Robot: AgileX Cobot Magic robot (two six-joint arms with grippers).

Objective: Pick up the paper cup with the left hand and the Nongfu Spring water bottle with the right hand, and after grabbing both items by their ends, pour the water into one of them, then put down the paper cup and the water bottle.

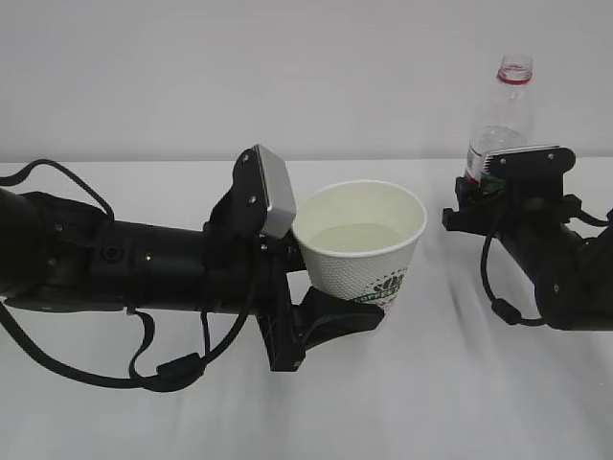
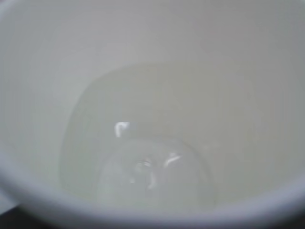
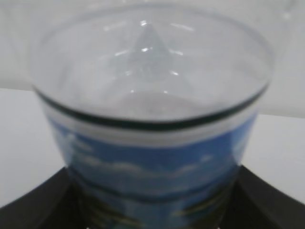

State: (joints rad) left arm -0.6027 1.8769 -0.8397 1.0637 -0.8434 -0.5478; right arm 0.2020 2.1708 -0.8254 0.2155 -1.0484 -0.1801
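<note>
With water (image 1: pixel 359 237) already in the paper cup (image 1: pixel 362 251), both hands should lower level: left hand (image 1: pixel 326 311) clasping it at 9 o'clock, right hand (image 1: pixel 498 196) clasping the Nongfu Spring water bottle (image 1: pixel 503 110) at 3 o'clock.

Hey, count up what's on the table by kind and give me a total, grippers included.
Paper cup: 1
Water bottle: 1
Grippers: 2, left gripper and right gripper
Total: 4

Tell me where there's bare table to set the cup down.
Bare table lies in front, between the left arm's cup and the right arm. Around the bottle it's bare too, apart from the right gripper.
</note>
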